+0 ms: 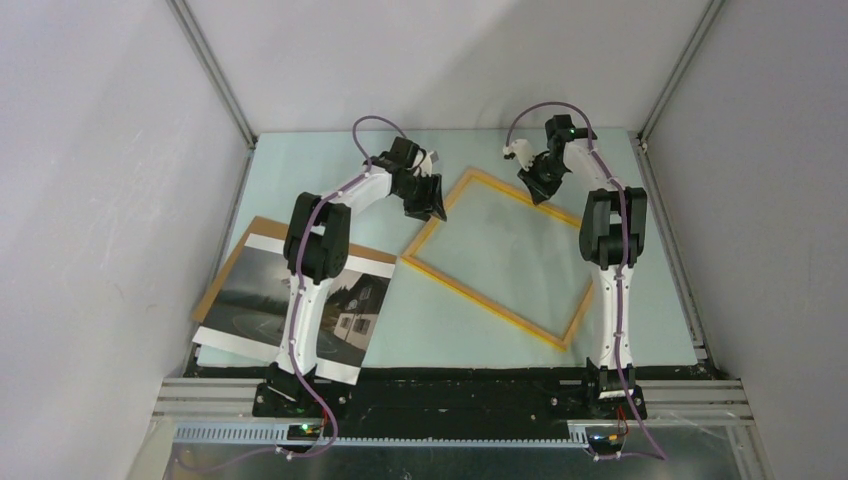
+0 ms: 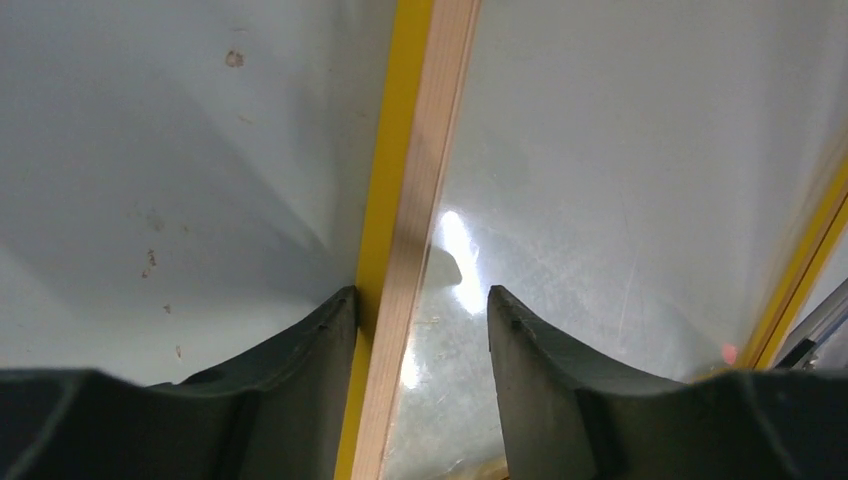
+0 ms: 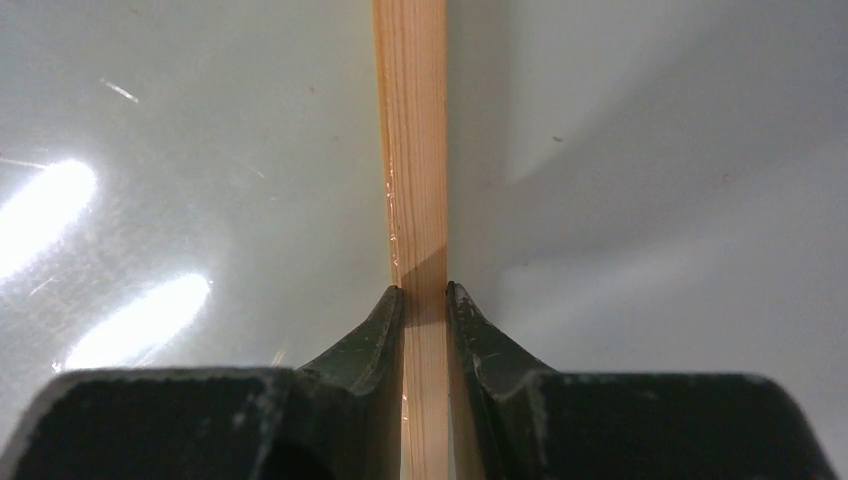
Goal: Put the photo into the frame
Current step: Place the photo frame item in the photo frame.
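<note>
The frame (image 1: pixel 480 300) lies slanted in the middle of the table, thin yellow-orange edges around a clear pane. My left gripper (image 1: pixel 431 204) is at its far left edge. In the left wrist view this gripper (image 2: pixel 420 310) straddles the frame's edge (image 2: pixel 405 200), open; the left finger touches the yellow side and the right finger stands off over the pane. My right gripper (image 1: pixel 538 190) is at the frame's far right edge. The right wrist view shows it (image 3: pixel 425 295) shut on the wooden edge (image 3: pixel 410 130). The photo (image 1: pixel 250 300) lies flat at the near left, partly under my left arm.
A brown backing board (image 1: pixel 232 262) lies beneath the photo, showing at its left and far sides. Grey walls with metal rails (image 1: pixel 215 75) enclose the pale green table (image 1: pixel 640 300). Both arm bases sit on the black strip (image 1: pixel 450 385) at the near edge.
</note>
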`<state>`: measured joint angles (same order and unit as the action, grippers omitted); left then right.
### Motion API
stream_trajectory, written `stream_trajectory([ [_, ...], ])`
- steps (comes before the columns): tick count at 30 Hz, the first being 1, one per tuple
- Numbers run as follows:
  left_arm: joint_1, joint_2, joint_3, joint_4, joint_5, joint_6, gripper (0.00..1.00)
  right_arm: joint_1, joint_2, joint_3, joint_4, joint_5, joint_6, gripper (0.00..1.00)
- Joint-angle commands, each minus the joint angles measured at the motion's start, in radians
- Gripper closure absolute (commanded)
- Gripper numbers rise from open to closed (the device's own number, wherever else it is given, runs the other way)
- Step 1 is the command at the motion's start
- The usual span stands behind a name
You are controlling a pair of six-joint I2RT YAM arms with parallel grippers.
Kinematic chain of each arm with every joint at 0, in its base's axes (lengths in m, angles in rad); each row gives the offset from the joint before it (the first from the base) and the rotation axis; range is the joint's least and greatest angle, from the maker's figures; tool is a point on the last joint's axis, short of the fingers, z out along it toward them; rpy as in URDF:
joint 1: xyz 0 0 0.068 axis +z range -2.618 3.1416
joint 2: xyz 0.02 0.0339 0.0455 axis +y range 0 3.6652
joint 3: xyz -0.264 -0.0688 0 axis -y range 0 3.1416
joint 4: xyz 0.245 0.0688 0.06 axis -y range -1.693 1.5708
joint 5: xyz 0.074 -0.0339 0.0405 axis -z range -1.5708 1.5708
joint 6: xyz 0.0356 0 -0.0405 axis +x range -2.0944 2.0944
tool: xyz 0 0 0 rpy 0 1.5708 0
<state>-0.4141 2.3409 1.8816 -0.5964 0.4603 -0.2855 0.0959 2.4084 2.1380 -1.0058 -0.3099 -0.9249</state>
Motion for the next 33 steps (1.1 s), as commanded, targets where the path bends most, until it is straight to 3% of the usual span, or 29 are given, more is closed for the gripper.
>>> stream_trajectory([
  [1, -0.063, -0.001, -0.039, -0.043, 0.034, -0.092, 0.47, 0.04, 0.037, 0.044, 0.094, -0.066, 0.007, 1.0],
  [8, -0.081, -0.004, -0.05, -0.043, -0.034, -0.133, 0.58, 0.057, 0.044, 0.053, 0.099, -0.053, 0.014, 1.0],
  [17, -0.078, -0.025, -0.069, -0.042, 0.005, -0.13, 0.81, 0.053, 0.027, 0.032, 0.102, -0.044, 0.017, 1.0],
  [33, -0.017, -0.043, -0.047, -0.041, 0.117, -0.083, 0.99, 0.042, 0.02, -0.001, 0.121, -0.032, 0.019, 1.0],
])
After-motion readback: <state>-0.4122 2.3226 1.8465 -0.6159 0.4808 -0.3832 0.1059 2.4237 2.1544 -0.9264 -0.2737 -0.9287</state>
